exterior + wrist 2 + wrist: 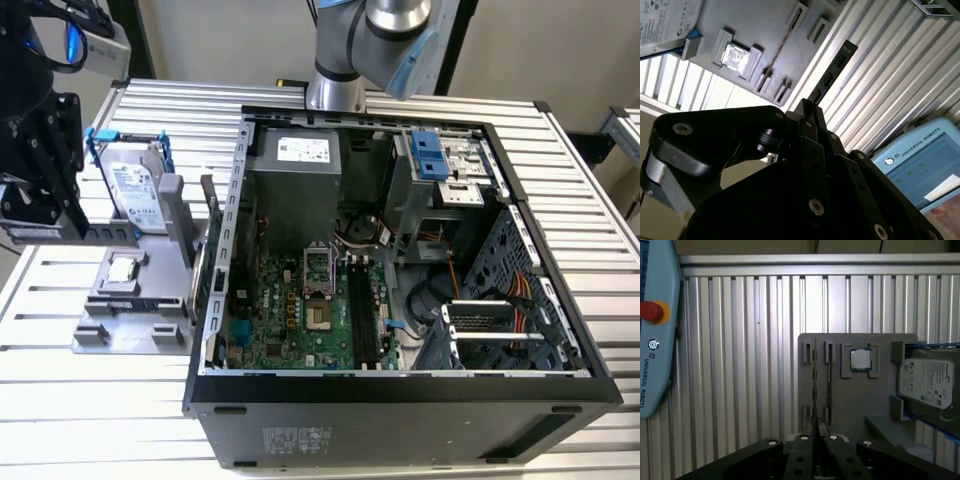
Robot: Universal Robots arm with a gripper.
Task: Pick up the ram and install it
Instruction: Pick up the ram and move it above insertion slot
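The gripper [807, 107] is closed on the ram [832, 70]. In the second wrist view its black fingertips pinch the two flat faces near the middle of the stick, and the dark board reaches straight out on both sides of them with nothing under it. The ram hangs over the ribbed metal table [100, 420], just beside the grey holder [100, 335] that carries the hard drive [135, 190] and the small square processor chip [122, 270]. In the exterior view the arm's black head sits at the exterior view's left of that holder. That puts the ram well apart from the open computer case [400, 400] and from the long memory slots [365, 315] on its board. The stick is not yet installed. It looks light, thin and stiff, so the weight should not trouble the grip. The smooth faces give little to bite on, though, and a hold near the middle leaves a free length on each side that could swing or twist if it is knocked. I judge it fragile in the usual way of bare circuit boards: the chips on the face and the contact edge should not be squeezed or scraped. The safest hold seems to be across the flat faces near a short end or along the back edge, keeping the contact edge free and the board straight in line with the fingers.
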